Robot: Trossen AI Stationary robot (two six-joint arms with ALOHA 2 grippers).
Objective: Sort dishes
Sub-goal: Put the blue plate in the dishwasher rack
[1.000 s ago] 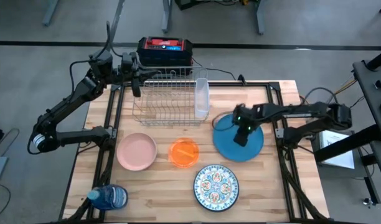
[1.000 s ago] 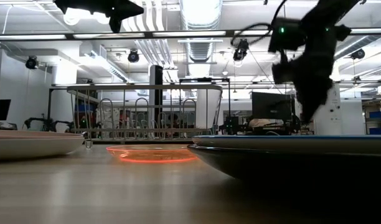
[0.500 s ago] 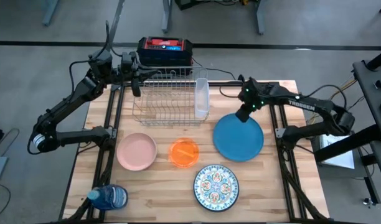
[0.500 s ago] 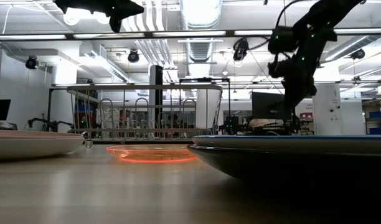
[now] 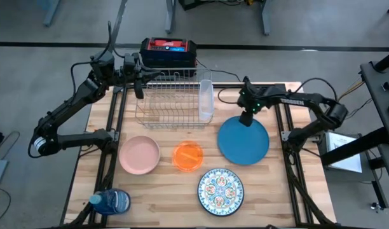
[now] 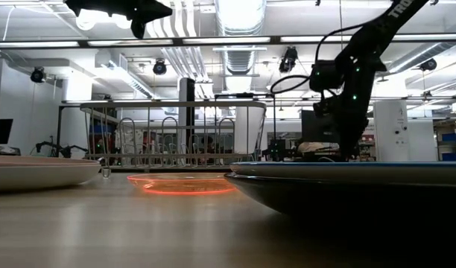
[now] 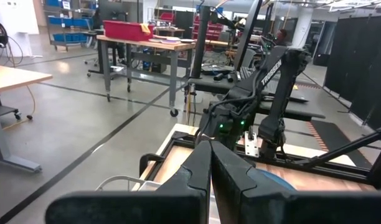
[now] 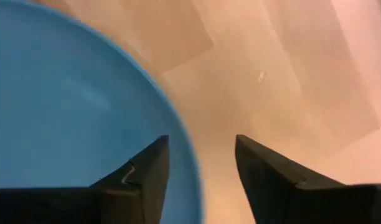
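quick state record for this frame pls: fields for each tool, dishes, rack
right tool: open, fingers straddling the far rim of the blue plate, nothing held
left tool: shut, empty, waiting above the far left corner of the dish rack
blue plate: flat on table, right side
pink dish: on table, front left
orange bowl: between pink dish and blue plate
patterned plate: near front edge
dish rack: no round dishes in it

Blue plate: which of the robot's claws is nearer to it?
Right. The right claw hangs open over the blue plate's far rim. The left claw, shut, sits beyond the rack's far left corner.
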